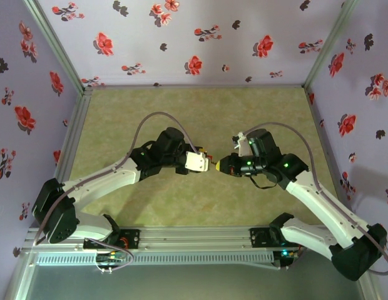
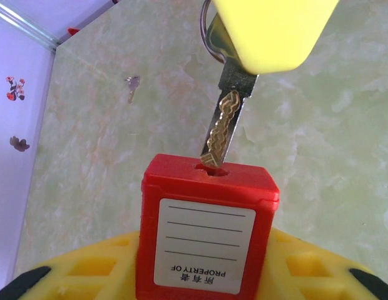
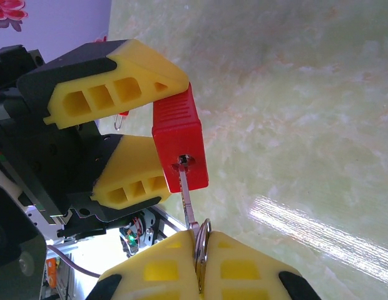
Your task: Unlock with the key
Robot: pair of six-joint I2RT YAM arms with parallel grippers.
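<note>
My left gripper (image 1: 200, 162) is shut on a red square-bodied padlock (image 2: 206, 231) with a white label, keyhole end pointing away from it. In the right wrist view its yellow fingers (image 3: 112, 81) clamp the padlock (image 3: 178, 134) from both sides. The key (image 2: 222, 128), a thin grey-brass blade on a metal ring (image 3: 203, 240), is pinched in my right gripper (image 3: 203, 256). Its tip sits in the keyhole (image 3: 183, 162), with most of the blade still outside. The two grippers meet nose to nose above the middle of the mat, with my right gripper (image 1: 220, 165) on the right.
The green mat (image 1: 181, 112) is walled in by flowered panels at the back and sides. A small dark metal piece (image 2: 131, 84) lies on the mat beyond the padlock. The aluminium rail (image 1: 194, 237) with the arm bases runs along the near edge.
</note>
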